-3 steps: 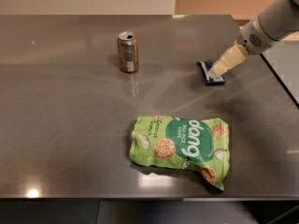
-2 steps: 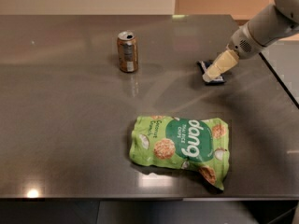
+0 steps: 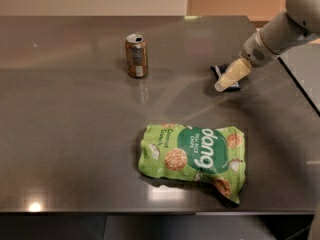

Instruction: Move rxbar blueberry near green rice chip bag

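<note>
The robot's hand (image 3: 223, 85) hides most of one rxbar blueberry (image 3: 218, 69) on the surface (image 3: 70, 134); its grip cannot be told; one green rice chip bag (image 3: 192, 156), one soda can (image 3: 136, 55) well apart

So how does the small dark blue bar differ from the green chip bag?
Size: the rxbar blueberry is small, the green rice chip bag much larger. Colour: the bar is dark navy, the bag bright green. Surface: the bar looks flat, the bag crinkled. Place: the gripper partly hides the bar at far right; the bag lies uncovered near the front. Both lie on the table.
</note>
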`<move>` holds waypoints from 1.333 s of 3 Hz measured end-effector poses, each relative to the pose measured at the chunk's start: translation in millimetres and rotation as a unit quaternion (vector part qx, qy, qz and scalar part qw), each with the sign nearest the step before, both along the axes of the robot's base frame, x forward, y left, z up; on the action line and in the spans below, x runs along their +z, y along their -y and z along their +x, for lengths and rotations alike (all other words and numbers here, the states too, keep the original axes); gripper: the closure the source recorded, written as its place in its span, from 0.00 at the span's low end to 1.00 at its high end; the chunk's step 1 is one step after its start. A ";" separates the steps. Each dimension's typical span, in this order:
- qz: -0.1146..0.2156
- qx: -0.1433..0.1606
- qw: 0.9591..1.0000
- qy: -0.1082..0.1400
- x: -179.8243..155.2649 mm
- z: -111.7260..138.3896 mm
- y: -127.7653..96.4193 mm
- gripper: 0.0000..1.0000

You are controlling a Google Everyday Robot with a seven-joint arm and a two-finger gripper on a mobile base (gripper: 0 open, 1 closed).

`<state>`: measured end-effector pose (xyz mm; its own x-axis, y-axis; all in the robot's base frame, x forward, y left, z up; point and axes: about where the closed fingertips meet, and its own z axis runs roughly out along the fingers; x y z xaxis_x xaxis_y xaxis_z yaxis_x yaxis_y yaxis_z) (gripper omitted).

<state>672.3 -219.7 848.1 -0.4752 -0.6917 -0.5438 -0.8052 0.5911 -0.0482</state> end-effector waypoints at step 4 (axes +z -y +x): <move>-0.012 -0.001 1.000 -0.007 -14.9 3.1 1.9 0.62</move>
